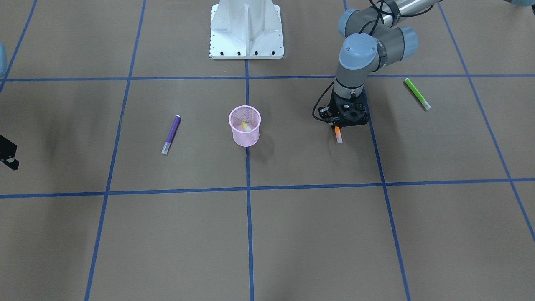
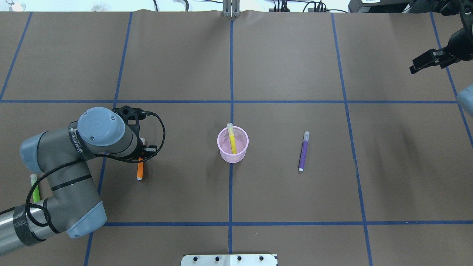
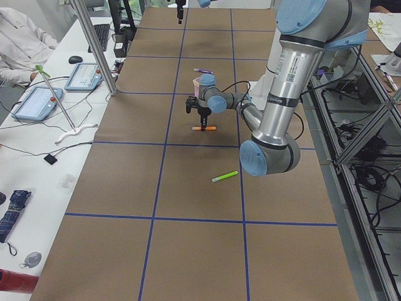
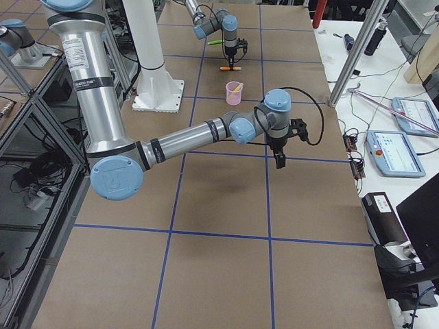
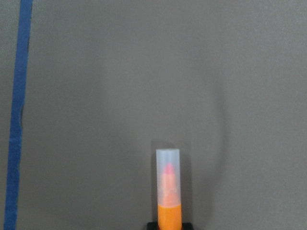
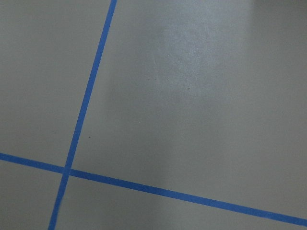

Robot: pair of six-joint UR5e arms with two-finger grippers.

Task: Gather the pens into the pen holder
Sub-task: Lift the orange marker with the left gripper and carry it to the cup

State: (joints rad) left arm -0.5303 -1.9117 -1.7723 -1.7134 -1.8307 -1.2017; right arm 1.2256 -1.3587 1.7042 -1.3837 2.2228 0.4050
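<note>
STEP: orange pen [image 2: 140,170] pickup | LEFT TOOL [image 1: 337,126]: down over orange pen on desk [image 2: 281,192], well apart from pink mesh pen holder [image 2: 232,159]; slightly open | RIGHT TOOL [image 2: 425,63]: far off, width not discernible | ADVICE: grip mid-barrel, upend above rim, clear of yellow pen [image 2: 232,140] inside.

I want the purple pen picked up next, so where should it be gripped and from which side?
Grip the purple pen around the middle of its barrel, coming straight down from above and closing across its width. It lies flat on the table, well apart from the pen holder.
</note>
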